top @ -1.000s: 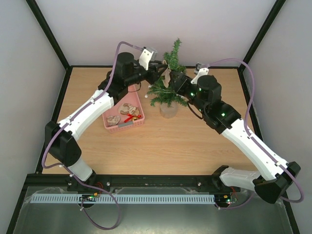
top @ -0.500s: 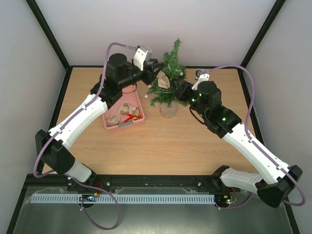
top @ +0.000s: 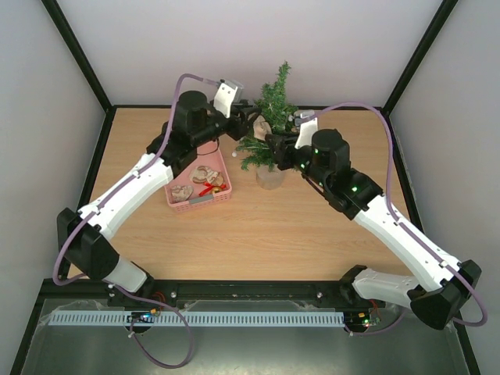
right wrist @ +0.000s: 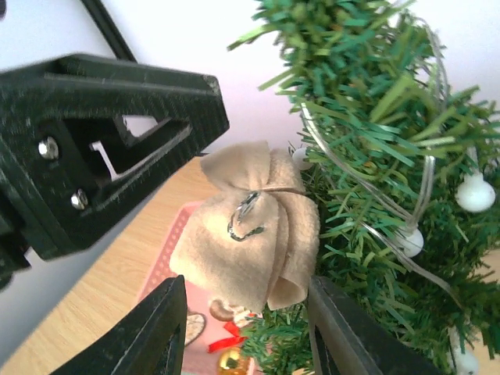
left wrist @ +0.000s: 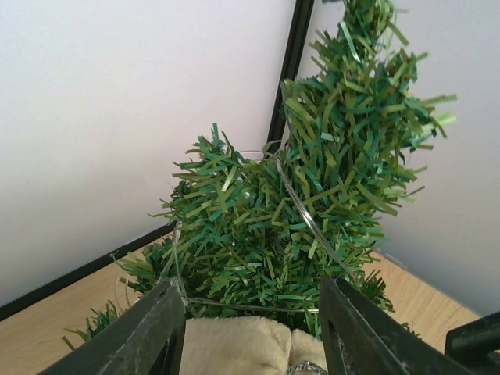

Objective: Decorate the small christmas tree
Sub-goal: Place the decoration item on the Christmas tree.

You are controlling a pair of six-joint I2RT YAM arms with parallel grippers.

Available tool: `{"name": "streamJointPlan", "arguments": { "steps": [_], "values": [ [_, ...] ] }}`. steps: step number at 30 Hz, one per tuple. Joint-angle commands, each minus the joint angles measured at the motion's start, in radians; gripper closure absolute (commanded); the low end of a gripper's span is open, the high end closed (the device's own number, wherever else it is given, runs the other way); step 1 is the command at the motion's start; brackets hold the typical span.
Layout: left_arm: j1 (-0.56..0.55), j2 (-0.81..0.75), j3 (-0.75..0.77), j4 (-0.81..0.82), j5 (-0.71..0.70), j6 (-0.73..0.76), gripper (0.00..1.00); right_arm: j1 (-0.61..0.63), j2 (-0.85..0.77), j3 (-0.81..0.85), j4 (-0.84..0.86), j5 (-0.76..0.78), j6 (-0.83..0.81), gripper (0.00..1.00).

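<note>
- Between the fingers of the left hand (left wrist: 248, 301) sits a beige plush ornament (left wrist: 238, 344), pushed up against the lower branches. The fingers stand apart with the plush filling the gap, and I cannot tell whether they pinch it or merely flank it.
- Just opposite, the right hand (right wrist: 246, 285) has its fingers spread to either side below the same ornament, with nothing clamped between them.
- At the ornament's waist, the metal hook (right wrist: 244, 215) lies on the side turned toward the right wrist camera and is not visibly caught on any twig. The step in hand therefore looks like hanging it.
- To do that well:
  - turn the plush so the hook's open end passes over a firm twig or the clear strand (right wrist: 351, 180);
  - let one hand steady it while the other lets go;
  - release fully only once the hook bears the weight;
  - draw the fingers straight back so they do not drag it off.
- Push gently. The small christmas tree (top: 269, 109) stands upright in its pale pot (top: 270, 178) at the back middle of the worktop (top: 258, 234), just right of the pink basket (top: 199, 183). It probably tips easily.
- Counts:
  - two hands;
  - one ornament at the tree;
  - one tree, one pot and one basket;
  - one strand, with four white beads (right wrist: 476, 191) in the right wrist view;
  - several more pieces in the basket, beige, red and a bit of gold, too small to count.
</note>
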State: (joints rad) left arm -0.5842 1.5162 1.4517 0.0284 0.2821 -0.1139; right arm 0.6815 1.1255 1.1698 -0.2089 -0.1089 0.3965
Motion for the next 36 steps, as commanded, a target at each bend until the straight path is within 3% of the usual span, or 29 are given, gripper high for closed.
{"name": "streamJointPlan", "arguments": {
  "steps": [1, 7, 11, 21, 25, 32, 36],
  "values": [
    [0.017, -0.057, 0.016, 0.003, -0.011, -0.051, 0.51, 0.022, -0.024, 0.019, 0.046, 0.010, -0.313, 0.58],
    [0.078, -0.090, -0.034, 0.038, 0.057, -0.168, 0.51, 0.033, -0.039, -0.033, 0.130, -0.049, -0.586, 0.56],
    [0.113, -0.116, -0.073, 0.061, 0.090, -0.210, 0.51, 0.047, -0.014, -0.027, 0.124, -0.052, -0.678, 0.56],
    [0.161, -0.144, -0.127, 0.080, 0.143, -0.245, 0.51, 0.159, 0.075, 0.015, 0.132, 0.176, -0.831, 0.52],
    [0.168, -0.151, -0.141, 0.087, 0.151, -0.248, 0.51, 0.174, 0.105, 0.044, 0.135, 0.266, -0.839, 0.60],
    [0.173, -0.156, -0.156, 0.093, 0.156, -0.242, 0.52, 0.178, 0.083, 0.025, 0.237, 0.348, -0.709, 0.98],
    [0.175, -0.158, -0.159, 0.097, 0.159, -0.242, 0.53, 0.178, 0.074, 0.005, 0.275, 0.364, -0.578, 0.98]
  ]
}}
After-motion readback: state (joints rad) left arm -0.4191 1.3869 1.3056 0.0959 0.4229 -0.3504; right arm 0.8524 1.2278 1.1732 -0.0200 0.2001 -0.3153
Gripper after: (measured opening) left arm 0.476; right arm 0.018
